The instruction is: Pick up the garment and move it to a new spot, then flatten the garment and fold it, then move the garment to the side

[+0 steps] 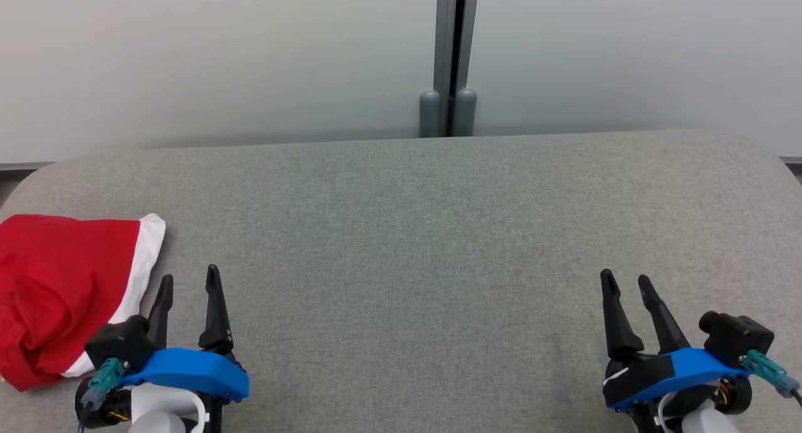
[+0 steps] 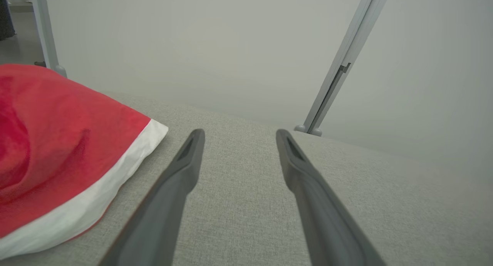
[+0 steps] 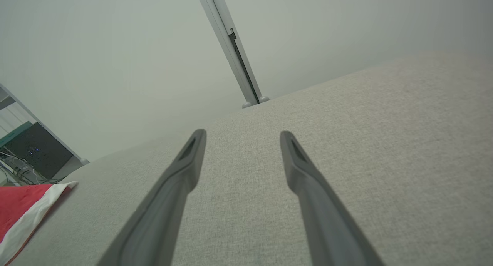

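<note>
Head view: red garment [image 1: 59,289] w/ white band is lying bunched at table's [image 1: 407,232] left edge, just beside left gripper [image 1: 189,282]; right gripper [image 1: 626,286] is waiting well apart. Left wrist view: fingers [image 2: 181,173] are standing spread, holding nothing, prob. parked beside garment [image 2: 57,143]. Right wrist view: fingers [image 3: 185,166] are spread too, empty over bare cloth.

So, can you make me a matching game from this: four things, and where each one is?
1 red garment
2 left gripper
3 right gripper
4 grey post

A behind the far edge of the table
B open, at the near right
C lying at the left edge
D open, just beside the garment

Pairs: 1-C, 2-D, 3-B, 4-A
</note>
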`<state>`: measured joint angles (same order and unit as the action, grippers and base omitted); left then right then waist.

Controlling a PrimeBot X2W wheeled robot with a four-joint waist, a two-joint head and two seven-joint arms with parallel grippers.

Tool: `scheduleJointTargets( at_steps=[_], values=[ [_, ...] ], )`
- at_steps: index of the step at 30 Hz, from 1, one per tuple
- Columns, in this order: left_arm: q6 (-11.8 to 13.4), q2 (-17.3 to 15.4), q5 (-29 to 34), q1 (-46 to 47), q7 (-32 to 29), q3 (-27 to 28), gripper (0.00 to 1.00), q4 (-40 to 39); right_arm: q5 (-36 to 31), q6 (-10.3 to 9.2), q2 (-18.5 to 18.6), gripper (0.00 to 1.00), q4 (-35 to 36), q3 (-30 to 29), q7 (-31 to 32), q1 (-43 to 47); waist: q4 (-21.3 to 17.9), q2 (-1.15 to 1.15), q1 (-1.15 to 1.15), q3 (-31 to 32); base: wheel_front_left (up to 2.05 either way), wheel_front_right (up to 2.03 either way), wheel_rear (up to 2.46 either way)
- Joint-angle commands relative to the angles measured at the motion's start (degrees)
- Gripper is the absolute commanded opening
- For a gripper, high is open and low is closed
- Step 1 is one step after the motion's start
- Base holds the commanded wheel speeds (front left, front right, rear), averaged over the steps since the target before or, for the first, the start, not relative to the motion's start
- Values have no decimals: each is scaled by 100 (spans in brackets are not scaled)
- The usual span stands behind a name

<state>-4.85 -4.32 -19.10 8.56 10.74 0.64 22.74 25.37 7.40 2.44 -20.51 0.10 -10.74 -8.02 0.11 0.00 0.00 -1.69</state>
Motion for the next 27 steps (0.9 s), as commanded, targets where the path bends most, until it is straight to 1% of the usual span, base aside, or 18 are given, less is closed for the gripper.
scheduleJointTargets(
  at_steps=[1, 7, 16, 27],
  values=[
    [11, -47, 176, 152, 67, -53, 100, 5, -185, 11, 52, 100, 7, 23, -62, -124, 1, 0, 0, -8, 0, 0, 0],
    [-8, -54, 403, 159, 126, -77, 100, 65, -451, 12, 54, 100, -33, 46, -125, -126, -1, 0, 0, -8, 0, 0, 0],
    [61, -51, 793, 142, 232, -86, 100, 234, -886, 13, 57, 100, -145, 85, -225, -121, -1, 0, 0, 27, 0, 0, 0],
    [61, -62, 1219, 161, 351, -99, 100, 432, -1352, 14, 60, 100, -346, 143, -346, -127, 21, 0, 0, 69, 0, 0, 0]
  ],
)
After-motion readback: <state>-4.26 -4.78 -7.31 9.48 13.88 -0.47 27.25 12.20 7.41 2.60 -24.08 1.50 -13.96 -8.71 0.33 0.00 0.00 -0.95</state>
